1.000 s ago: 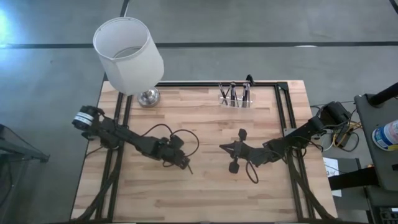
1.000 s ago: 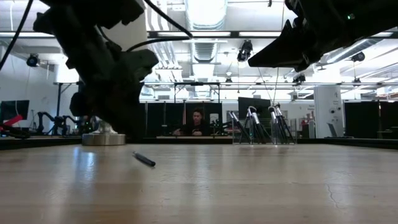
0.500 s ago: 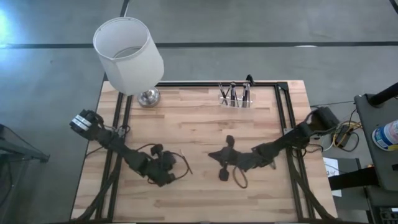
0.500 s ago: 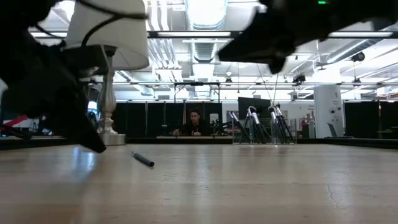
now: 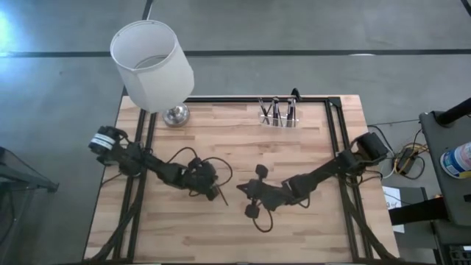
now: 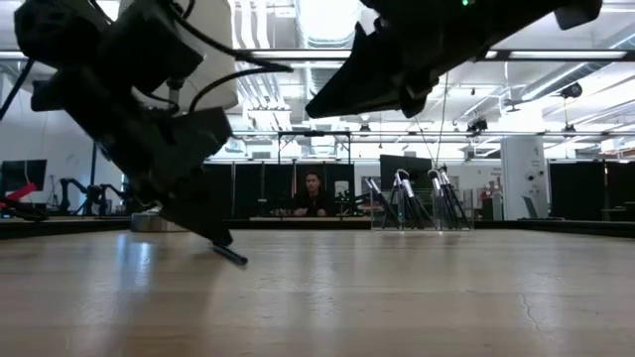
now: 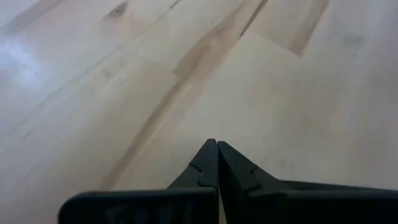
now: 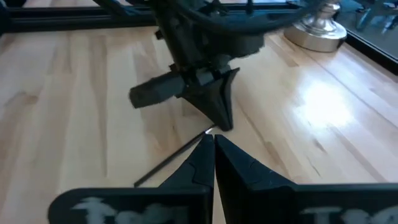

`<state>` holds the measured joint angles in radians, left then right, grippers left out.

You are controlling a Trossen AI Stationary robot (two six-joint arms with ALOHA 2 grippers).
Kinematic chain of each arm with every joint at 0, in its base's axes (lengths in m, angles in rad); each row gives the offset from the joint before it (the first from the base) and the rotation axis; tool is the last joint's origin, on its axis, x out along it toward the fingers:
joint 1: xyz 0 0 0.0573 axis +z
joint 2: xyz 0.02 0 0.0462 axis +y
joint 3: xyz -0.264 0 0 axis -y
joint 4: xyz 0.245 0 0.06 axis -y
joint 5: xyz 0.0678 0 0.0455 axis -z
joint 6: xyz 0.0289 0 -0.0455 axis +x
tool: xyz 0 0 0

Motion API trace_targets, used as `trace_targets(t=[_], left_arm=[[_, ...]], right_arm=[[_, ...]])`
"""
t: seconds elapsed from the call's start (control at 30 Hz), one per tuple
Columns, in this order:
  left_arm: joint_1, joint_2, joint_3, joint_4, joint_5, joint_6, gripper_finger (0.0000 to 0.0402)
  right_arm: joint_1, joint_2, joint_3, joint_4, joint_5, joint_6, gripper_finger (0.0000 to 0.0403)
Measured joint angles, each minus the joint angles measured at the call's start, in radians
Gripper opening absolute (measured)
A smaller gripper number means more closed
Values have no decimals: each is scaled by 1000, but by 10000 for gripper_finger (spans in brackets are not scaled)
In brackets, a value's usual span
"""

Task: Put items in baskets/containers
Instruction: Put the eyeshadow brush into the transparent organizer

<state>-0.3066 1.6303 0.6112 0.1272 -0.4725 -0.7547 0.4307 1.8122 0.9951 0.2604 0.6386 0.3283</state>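
I am seeing the left gripper [image 5: 215,195] pressing its closed, empty fingertips to the wooden table [image 5: 243,228] right at 1 loose dark stick [image 6: 230,255]. The right gripper [image 5: 243,193], fingers also pinched together, is hovering near it. The clear holder [image 5: 278,115], holding several sticks, is standing at the table's far edge.

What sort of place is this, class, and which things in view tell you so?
Probably a robotics lab or workshop. Two dark robot arms work over a wooden table; beyond it the low view shows an open hall with ceiling strip lights, a person at a desk and another robot arm.
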Motion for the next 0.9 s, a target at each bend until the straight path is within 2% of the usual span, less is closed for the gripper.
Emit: trace_targets(t=[0.23,0.4,0.5,0.9], left_arm=[[-23,-21,60,-77,14,62,0],[-64,-55,160,-370,30,120,0],[-81,-55,176,-458,45,119,0],[-17,26,138,-283,34,161,0]], right_arm=[[22,-4,-26,-1,17,2,9],[25,-5,-35,1,20,1,9],[26,-5,-35,2,19,-10,9],[32,-6,-28,4,19,-25,9]])
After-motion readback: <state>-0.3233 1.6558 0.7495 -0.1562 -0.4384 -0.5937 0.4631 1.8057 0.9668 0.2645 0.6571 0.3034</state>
